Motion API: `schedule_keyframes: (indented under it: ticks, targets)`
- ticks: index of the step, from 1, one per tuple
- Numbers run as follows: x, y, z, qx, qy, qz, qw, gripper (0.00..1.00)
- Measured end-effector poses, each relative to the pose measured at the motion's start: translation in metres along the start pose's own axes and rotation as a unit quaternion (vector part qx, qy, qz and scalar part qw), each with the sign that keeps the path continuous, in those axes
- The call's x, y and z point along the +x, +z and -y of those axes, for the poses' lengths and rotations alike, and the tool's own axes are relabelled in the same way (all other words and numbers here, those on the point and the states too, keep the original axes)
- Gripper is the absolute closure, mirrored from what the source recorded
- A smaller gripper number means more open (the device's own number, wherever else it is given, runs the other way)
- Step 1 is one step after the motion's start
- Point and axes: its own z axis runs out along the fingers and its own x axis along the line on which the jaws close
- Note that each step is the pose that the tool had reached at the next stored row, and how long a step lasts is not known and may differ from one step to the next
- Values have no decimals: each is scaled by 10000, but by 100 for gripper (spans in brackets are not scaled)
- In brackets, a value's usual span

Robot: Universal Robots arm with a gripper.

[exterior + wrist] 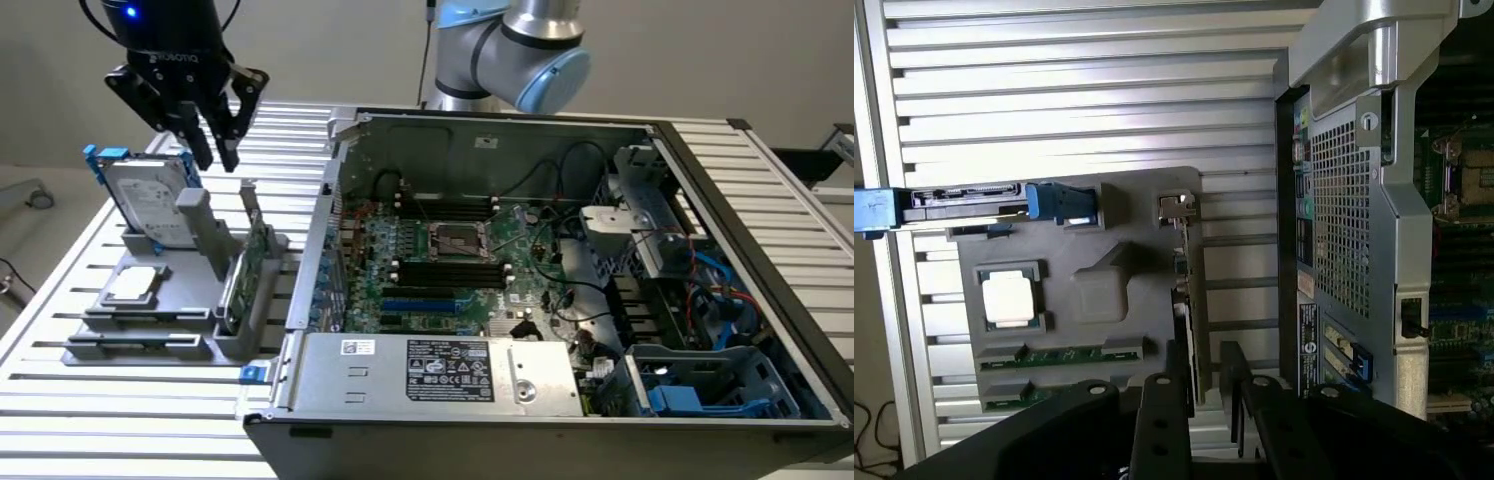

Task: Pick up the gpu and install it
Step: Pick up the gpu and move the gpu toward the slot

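Observation:
The gpu (243,275) stands on edge in a slot of the grey holder (147,330), green board facing the case, its metal bracket pointing up. My gripper (216,152) hangs well above the holder's far end, between the hard drive and the gpu, touching neither. In the wrist view the gpu (1188,300) shows edge-on as a thin strip in the grey holder (1104,290). My gripper (1209,388) is open with nothing between its dark fingers (1159,420), which stand apart on either side of the card's line.
A silver hard drive in a blue frame (140,195) stands upright in the holder, and a small square silver chip (134,285) lies flat near it. The open computer case (747,200) with its motherboard (454,260) fills the exterior view's right. All rest on a slatted aluminium table (120,410).

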Motion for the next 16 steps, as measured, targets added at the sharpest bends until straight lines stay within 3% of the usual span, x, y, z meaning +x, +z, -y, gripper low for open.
schedule_keyframes:
  ticks: [2, 3, 16]
  targets:
    - [0, 0, 0, 4, 0, 0, 10000, 70]
    - [1, 7, 0, 6, 0, 0, 10000, 64]
    - [-3, 245, 124, 4, -140, 4, 9999, 64]
